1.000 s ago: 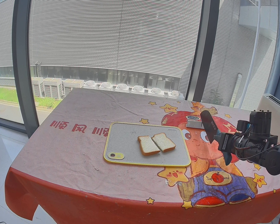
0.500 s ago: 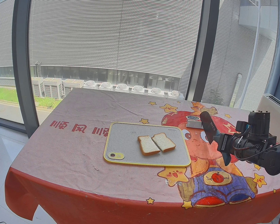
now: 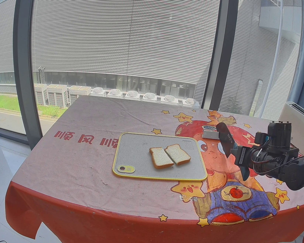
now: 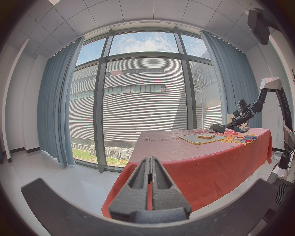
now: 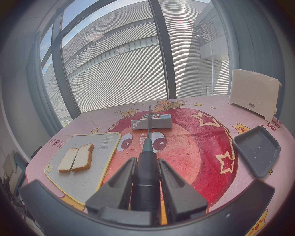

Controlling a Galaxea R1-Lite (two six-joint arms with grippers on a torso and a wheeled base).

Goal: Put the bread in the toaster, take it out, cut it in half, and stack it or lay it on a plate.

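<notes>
While my right gripper [image 3: 242,155] pinches the knife [image 3: 226,138] at frame right, two bread halves [image 3: 161,157] lie on the centre board [image 3: 136,155].

- Setting: a test room in an office-type building is serving as a mock kitchen.
- A floor-to-ceiling window [image 4: 144,92] is looking out on a louvred facade [image 3: 98,26] and a row of cooling units [image 3: 131,94].
- A panel ceiling [image 4: 138,12], a pale tiled floor [image 4: 61,181] and blue curtains [image 4: 55,101] are framing the room.
- A table [image 3: 88,178] in a cartoon-print cloth is carrying a toaster [image 3: 300,124] and a cutting board [image 3: 136,155].
</notes>
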